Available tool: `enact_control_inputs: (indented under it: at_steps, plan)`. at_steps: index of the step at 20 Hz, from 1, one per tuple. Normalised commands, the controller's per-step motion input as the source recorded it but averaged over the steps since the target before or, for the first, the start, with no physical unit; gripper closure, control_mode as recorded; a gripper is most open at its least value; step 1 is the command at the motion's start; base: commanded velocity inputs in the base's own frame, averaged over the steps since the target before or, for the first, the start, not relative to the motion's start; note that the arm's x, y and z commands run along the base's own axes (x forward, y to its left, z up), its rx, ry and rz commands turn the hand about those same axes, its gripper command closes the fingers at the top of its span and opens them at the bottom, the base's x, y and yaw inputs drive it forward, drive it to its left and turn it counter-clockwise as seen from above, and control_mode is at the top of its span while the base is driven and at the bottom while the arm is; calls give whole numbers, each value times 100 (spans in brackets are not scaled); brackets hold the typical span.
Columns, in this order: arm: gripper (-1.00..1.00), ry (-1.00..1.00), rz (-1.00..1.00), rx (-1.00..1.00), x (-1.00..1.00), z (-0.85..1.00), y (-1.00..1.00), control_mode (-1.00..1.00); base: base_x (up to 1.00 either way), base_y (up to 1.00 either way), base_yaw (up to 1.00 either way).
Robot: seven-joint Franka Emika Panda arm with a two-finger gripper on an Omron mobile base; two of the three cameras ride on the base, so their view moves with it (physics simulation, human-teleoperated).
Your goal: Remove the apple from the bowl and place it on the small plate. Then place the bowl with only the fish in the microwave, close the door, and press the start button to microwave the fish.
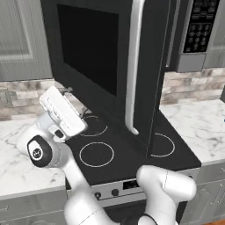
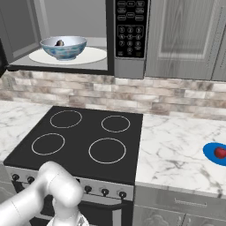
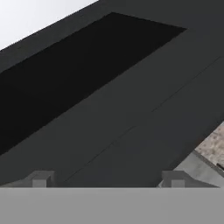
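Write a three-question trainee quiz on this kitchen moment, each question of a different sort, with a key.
1. True or false: the apple lies on the small plate.
2. Multiple choice: where is the bowl? A) on a stove ring; B) inside the microwave, on its white turntable; C) on the marble counter.
3. Fill in: the door of the microwave stands ____.

Key:
1. True; the red apple sits on the blue disc on the counter right of the stove.
2. B.
3. Open; it swings out over the stove, with the open pincer close against its dark face.
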Motion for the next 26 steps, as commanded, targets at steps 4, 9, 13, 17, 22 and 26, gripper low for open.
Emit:
enact_control_inputs:
  at_steps: [4, 9, 13, 17, 22, 26]
  plan:
    - [-100, -17, -7, 22, 0, 20, -100, -100, 0, 0, 0]
    - [-100, -14, -4, 21, 0, 28, -100, -100, 0, 0, 0]
    - [-100, -11, 0, 21, 14, 27, -85, -100, 0, 0, 0]
    - [-100, -5, 3, 18, 26, 14, -57, -100, 0, 0, 0]
    - [-100, 0, 14, 15, 33, 0, -68, -100, 0, 0, 0]
    - [-100, 0, 32, 17, 51, 0, -54, -100, 0, 0, 0]
